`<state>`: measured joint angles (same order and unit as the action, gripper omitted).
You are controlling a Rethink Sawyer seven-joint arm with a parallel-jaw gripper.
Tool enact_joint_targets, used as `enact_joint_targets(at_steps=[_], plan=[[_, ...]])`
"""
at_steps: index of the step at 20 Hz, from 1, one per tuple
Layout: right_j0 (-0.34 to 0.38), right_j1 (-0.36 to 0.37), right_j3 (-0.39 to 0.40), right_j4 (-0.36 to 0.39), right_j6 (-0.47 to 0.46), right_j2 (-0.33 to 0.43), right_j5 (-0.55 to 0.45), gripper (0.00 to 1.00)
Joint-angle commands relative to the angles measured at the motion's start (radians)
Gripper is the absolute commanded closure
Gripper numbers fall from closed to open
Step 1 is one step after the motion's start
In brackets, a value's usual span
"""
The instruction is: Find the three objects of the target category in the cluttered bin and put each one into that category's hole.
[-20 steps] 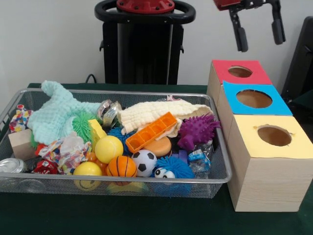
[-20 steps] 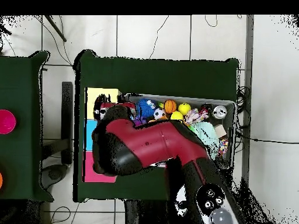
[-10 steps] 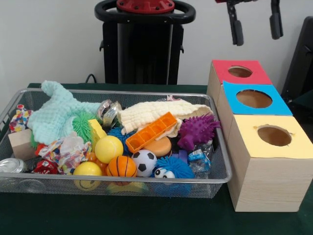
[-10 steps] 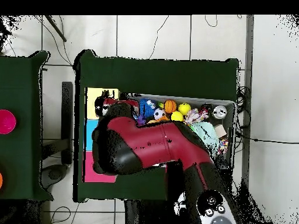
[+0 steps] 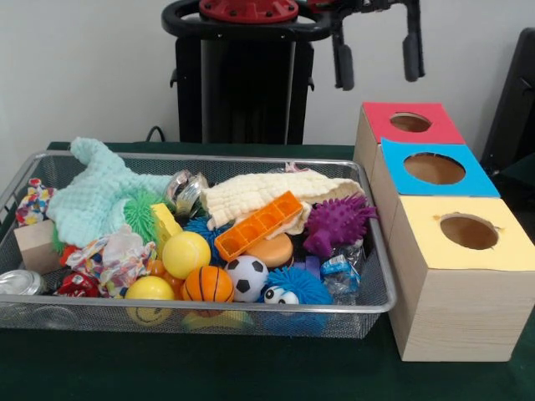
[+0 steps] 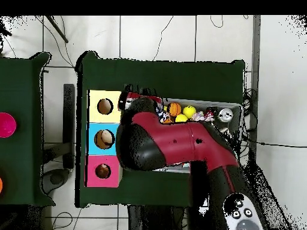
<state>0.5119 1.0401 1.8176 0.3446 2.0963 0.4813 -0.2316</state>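
The wire mesh bin [image 5: 100,303] is full of toys. Near its front lie a yellow ball [image 5: 185,254], a basketball [image 5: 208,284], a soccer ball [image 5: 247,277] and a yellow smiley ball [image 5: 150,292]. An orange tray [image 5: 259,225], a purple spiky toy [image 5: 338,224] and a blue fuzzy ball with eyes [image 5: 292,288] lie at the right. My gripper [image 5: 376,58] hangs high, open and empty, above the bin's right end beside the yellow box [image 5: 410,123]. In the overhead view my arm [image 6: 174,141] hides most of the bin [image 6: 241,120].
Three wooden boxes with holes stand right of the bin: red-topped, blue-topped [image 5: 435,169] and yellow-topped [image 5: 468,231]. A mint cloth [image 5: 104,196], a cream cloth [image 5: 267,192], a green spiky ball [image 5: 142,215], a wooden block [image 5: 35,245] and a can [image 5: 21,282] also fill the bin.
My gripper has moved left in the front view, from above the boxes towards the bin, still open and high. In the overhead view the arm has swung off the boxes, uncovering all three holes.
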Motion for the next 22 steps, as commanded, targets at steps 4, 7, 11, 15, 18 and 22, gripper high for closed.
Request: enact_joint_targets(at_steps=[4,7,11,15,18,22], plan=[[-0.012,-0.197,-0.048,-0.02,0.159,-0.153,0.077,0.0],[-0.039,-0.229,-0.071,-0.014,0.172,-0.2,0.13,0.0],[-0.078,-0.256,-0.107,-0.038,0.185,-0.269,0.133,0.0],[-0.1,-0.282,-0.124,-0.065,0.183,-0.307,0.153,0.0],[-0.113,-0.303,-0.122,-0.072,0.176,-0.318,0.175,0.0],[-0.118,-0.331,-0.129,-0.074,0.148,-0.317,0.185,0.0]])
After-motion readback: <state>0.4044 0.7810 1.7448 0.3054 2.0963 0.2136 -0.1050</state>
